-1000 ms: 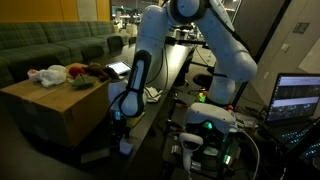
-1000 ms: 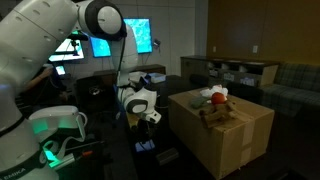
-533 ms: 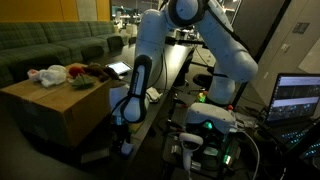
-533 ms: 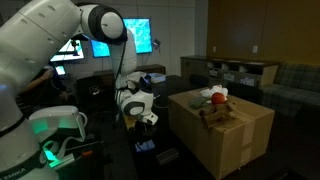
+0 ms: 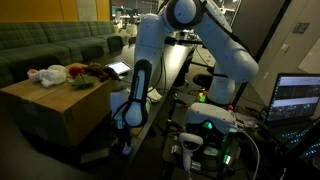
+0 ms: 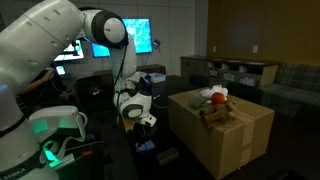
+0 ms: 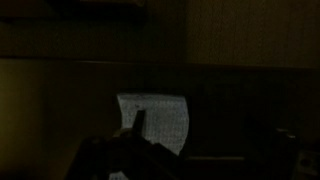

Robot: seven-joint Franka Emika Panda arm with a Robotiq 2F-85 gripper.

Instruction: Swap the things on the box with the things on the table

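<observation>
Exterior view: table (image 5: 175, 68) runs long, away from cam; box (image 5: 55, 112) stands on it. Your gripper (image 5: 122, 122) hangs low by the box's side wall, below its top, jaws wide, empty afaict. Toys (image 5: 55, 75) sit on the box top, above the gripper & further in, so I'd go up first, then across.

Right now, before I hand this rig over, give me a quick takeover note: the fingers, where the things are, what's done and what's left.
Fingers: the gripper is open and holds nothing; it hangs low beside the box, over the table.
Things: the soft toys lie piled on the box top. What lies on the table is too dim to name.
Done: nothing swapped, by the look of it.
Left: move the soft toys to the table, then the table's things onto the box.
</observation>
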